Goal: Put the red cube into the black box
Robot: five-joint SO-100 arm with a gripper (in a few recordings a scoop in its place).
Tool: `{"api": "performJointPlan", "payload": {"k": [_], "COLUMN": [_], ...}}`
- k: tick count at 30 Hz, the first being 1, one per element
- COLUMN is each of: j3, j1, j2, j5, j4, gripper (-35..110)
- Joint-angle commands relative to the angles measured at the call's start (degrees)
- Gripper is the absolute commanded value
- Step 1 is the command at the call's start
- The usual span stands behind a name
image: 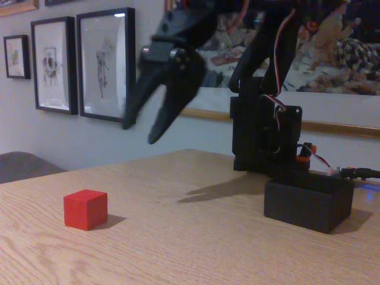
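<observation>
- Fixed view, low and near worktop level, looking across a pale oak-grain worktop [196, 249] toward a light wall.
- Far left, on the wall: a small dark-framed picture [16, 56], then two larger black-framed drawings [54, 64] and [105, 64] side by side; content too blurred to read.
- Left of centre on the worktop: the red cube [85, 209]. Matte, solid red, plain faces, edges slightly soft. Sits flat on one face, turned so a vertical edge faces the camera, two side faces and the top showing. All sides look equal, so no long axis to note. Shadow falls to its right.
- Cube stands alone, well apart from everything else on the worktop.
- Above and right of the cube, in mid-air: the hand [139, 133], black, two tapered fingers pointing down and to the left. Fingers spread, a clear gap between the tips, nothing between them. It hangs well above the worktop, not touching the cube.
- Centre right: the black arm runs up out of frame and back down to a tall black base block [261, 142] with red and white wires [279, 89] and a small orange part [304, 154].
- Behind the arm: a wide gold-framed painting [332, 53] on the wall.
- Right: the black box [309, 205], matte, low, open-topped, thin-walled. Wider than tall, its long axis running roughly left to right, one corner angled toward the camera. It sits on the worktop just in front of the base block, well apart from the cube. Inside cannot be seen from this angle.
</observation>
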Motion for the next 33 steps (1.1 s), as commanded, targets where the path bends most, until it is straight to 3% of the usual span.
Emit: {"api": "performJointPlan", "payload": {"k": [1, 19, 33], "j3": [-9.49, -35.42, -43.51], "j1": [0.79, 3.60, 3.69], "j2": [-8.96, -37.79, -46.67], "j5": [2.72, 7.82, 8.17], "j4": [0.53, 6.24, 7.65], "gripper": [31, 30, 29]}}
